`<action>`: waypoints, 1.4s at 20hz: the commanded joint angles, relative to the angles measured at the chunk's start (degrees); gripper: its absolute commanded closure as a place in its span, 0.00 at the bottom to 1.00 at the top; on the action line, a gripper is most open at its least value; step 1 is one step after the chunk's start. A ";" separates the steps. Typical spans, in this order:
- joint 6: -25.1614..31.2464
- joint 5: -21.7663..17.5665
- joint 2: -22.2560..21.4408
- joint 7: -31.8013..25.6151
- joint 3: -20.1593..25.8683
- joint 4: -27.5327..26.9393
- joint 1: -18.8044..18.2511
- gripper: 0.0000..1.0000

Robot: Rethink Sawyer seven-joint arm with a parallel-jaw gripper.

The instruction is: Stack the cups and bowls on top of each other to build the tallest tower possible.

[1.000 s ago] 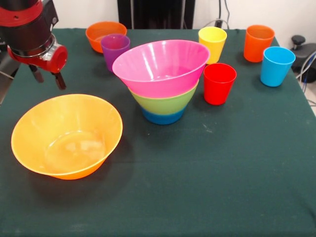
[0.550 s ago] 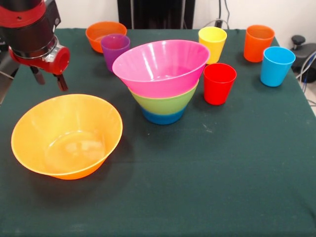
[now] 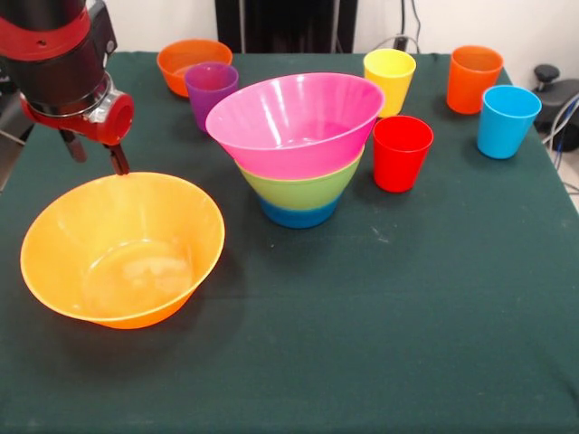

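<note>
One big orange bowl sits alone nearest the front edge of the table, toward its left side, upright and empty. Just behind its far rim hangs the hand, fingers spread and gripping nothing, one dark fingertip right at the rim. If the fingers come down astride that thin, glossy wall off-centre, I judge the bowl could tip or skid away (it looks light and slick), and a pinch on a sloping wall may slip out on the lift.

Further back, at the table's middle, stands the tower: blue base, green, pink on top, the pink one sitting slightly tilted. Setting the wide orange bowl on that leaning rim could knock the whole stack over. A red cup stands just beside the tower, so a swing on that side might clip it.

Along the far edge stand a purple cup, a small orange bowl, a yellow cup, an orange cup and a light blue cup, all well apart from the hand.
</note>
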 commanded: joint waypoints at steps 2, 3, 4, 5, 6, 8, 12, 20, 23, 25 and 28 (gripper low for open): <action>4.60 -1.24 3.40 -8.75 4.57 -3.08 2.27 0.00; 4.61 -1.25 3.50 -8.70 4.54 -3.22 2.30 0.00; 4.86 -1.31 3.73 -8.78 4.51 -3.78 2.38 0.00; 5.10 -1.41 3.98 -9.00 4.52 -4.33 2.47 0.00; 5.21 -1.47 4.26 -9.06 4.52 -4.78 2.55 0.00; 5.05 -1.57 4.72 -9.15 4.53 -5.35 2.65 0.00; 4.33 -1.58 5.16 -9.15 4.52 -5.50 2.67 0.00; 3.53 -1.66 5.86 -9.28 4.48 -5.98 2.83 0.00; 2.89 -1.82 6.32 -9.45 4.51 -6.14 2.74 0.00; 2.29 -1.95 6.81 -9.81 4.67 -6.28 2.53 0.00; 0.97 -2.26 7.64 -10.27 4.88 -6.35 2.21 0.00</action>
